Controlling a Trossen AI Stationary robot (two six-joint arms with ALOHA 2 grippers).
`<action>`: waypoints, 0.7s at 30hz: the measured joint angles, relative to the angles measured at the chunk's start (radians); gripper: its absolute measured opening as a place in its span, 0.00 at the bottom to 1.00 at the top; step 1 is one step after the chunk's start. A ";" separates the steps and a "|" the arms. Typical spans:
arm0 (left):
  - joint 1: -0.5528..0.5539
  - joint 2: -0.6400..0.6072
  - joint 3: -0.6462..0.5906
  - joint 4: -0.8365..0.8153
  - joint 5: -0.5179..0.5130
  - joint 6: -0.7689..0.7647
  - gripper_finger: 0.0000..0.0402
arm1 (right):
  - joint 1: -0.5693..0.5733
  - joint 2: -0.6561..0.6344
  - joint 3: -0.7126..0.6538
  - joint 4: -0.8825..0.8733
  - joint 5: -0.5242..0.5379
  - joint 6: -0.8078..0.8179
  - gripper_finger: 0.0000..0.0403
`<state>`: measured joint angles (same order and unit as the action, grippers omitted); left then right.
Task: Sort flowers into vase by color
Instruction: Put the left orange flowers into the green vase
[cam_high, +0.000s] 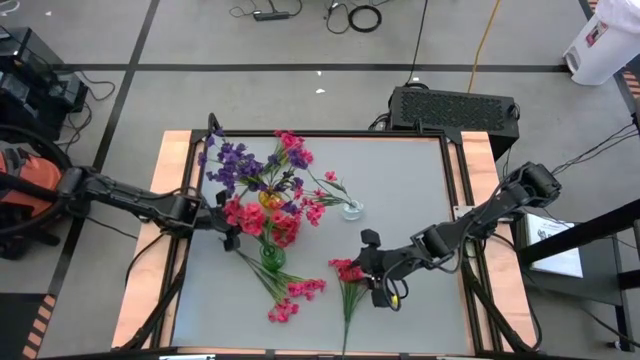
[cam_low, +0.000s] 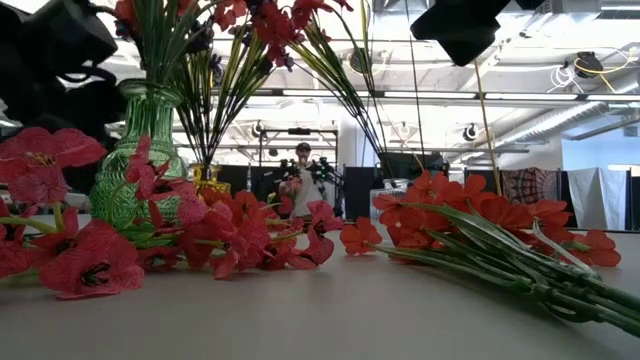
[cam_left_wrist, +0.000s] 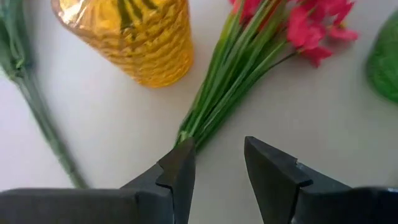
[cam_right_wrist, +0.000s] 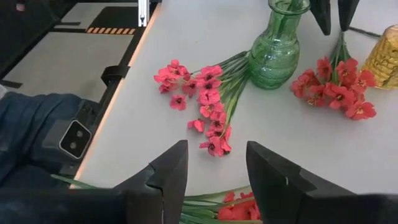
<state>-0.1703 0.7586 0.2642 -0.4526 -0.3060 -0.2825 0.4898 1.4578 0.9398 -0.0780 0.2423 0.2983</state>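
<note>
Several pink-red sprigs lie loose on the grey table (cam_high: 410, 190), while others, purple and pink-red, already stand in the vases at the left-centre. One loose pink-red bunch (cam_high: 297, 289) lies flat near the front edge, its stems running up toward the green glass vase (cam_high: 272, 257). A second pink-red sprig (cam_high: 349, 280) lies just right of it, under the right gripper (cam_high: 385, 292). A third pink-red bunch (cam_left_wrist: 273, 43) lies between the green vase and the yellow glass vase (cam_left_wrist: 134, 37), its stem ends pointing at the left gripper (cam_left_wrist: 217, 165).

The left gripper hovers low over the table, its fingers parted and empty, with the bound stem ends just off one fingertip. The right gripper hangs above the sprig at the front, its fingers also apart and holding nothing.

These sprigs should be very light, with thin, springy stems and soft fabric blossoms that would crush or slip if pinched. The best hold is probably on the gathered green stems close to the cut ends, where they bundle tightly, not on the flower heads. The stems lie flat on the table, so the fingers will likely have to straddle them nearly at the surface. A loose bunch may fan apart when lifted, and the narrow-necked glass vases look easy to tip.
</note>
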 joint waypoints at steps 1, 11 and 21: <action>0.000 0.010 0.000 0.002 -0.010 0.000 0.36 | -0.003 0.000 0.000 0.000 0.000 0.000 0.39; 0.000 0.112 0.000 0.064 -0.082 0.000 0.36 | -0.017 0.000 0.000 0.000 0.001 -0.017 0.39; 0.001 0.183 0.000 0.089 -0.082 0.002 0.36 | -0.017 0.000 0.000 -0.001 0.001 -0.027 0.39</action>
<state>-0.1696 0.9417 0.2638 -0.3641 -0.3878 -0.2810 0.4725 1.4574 0.9398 -0.0788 0.2428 0.2717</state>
